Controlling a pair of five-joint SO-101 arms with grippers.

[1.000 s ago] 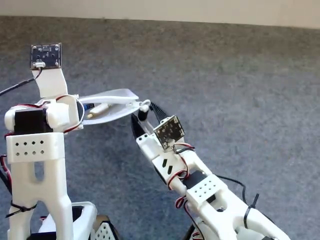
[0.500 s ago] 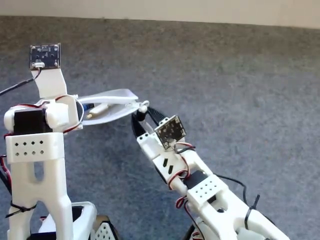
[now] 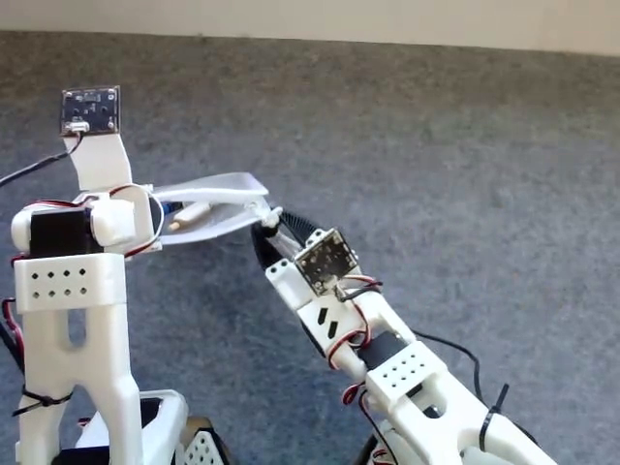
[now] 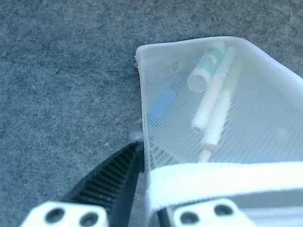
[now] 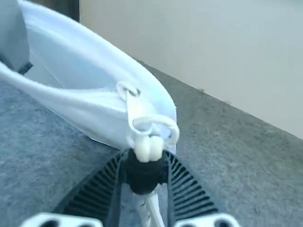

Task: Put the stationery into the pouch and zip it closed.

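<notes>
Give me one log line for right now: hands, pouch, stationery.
left hand: shut on pouch | right hand: shut on zipper pull | stationery: inside pouch

Fixed overhead at the near table edge, looking down and forward across grey carpet-like tabletop [image 3: 465, 145]. From each wrist, very near, facing opposite ends of translucent white mesh pouch [image 4: 246, 123], shared with overhead view.

The pouch [image 4: 265, 118] is translucent white with fine stripes; inside it show a blue piece [image 4: 161, 105], two cream pens [image 4: 211, 94] and a green-topped white tube [image 4: 204, 71]; its zipper pull [image 5: 148, 147] is white; the carpet [image 3: 465, 145] under it is speckled grey
</notes>
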